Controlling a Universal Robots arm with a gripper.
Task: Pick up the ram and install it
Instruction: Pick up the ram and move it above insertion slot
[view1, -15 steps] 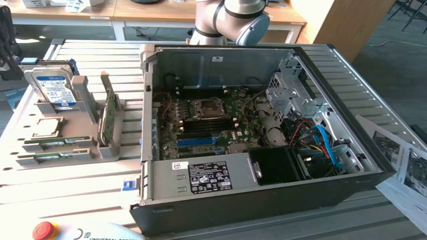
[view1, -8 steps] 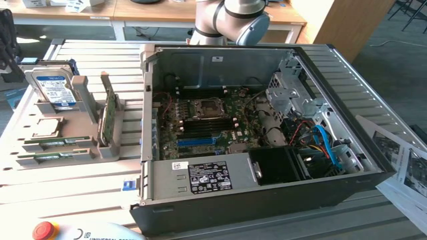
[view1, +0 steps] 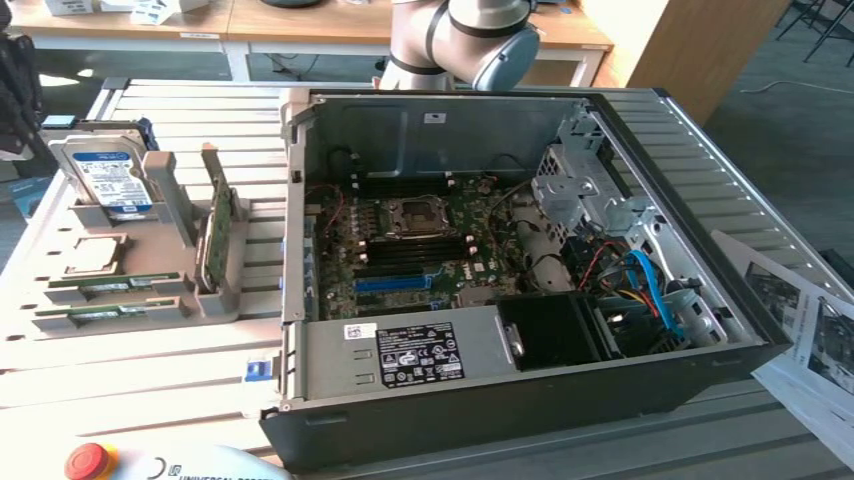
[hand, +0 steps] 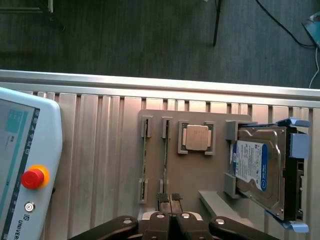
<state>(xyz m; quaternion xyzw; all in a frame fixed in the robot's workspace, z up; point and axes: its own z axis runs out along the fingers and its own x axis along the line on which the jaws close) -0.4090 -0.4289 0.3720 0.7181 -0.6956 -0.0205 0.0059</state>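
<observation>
Two ram sticks (hand: 145, 160) (hand: 165, 160) lie on edge side by side in slots of a grey holder tray (hand: 190, 175). In the exterior view the same ram sticks (view1: 114, 283) (view1: 107, 315) sit at the tray's (view1: 174, 305) near end, on the exterior view's left. My gripper (hand: 170, 197) hovers well above the tray edge, close to one end of the sticks, shut with nothing between its fingertips. The open computer case (view1: 534, 400) shows its motherboard (view1: 400, 250) in the middle of the table.
The tray also carries a CPU (hand: 196, 137), a hard drive (hand: 257, 167) and a broader green card (view1: 214, 235) standing on edge. A teach pendant (hand: 25, 170) with a red button lies beside the tray. The arm's body (view1: 461, 35) rises behind the case. Papers (view1: 801, 330) lie at the exterior view's right.
</observation>
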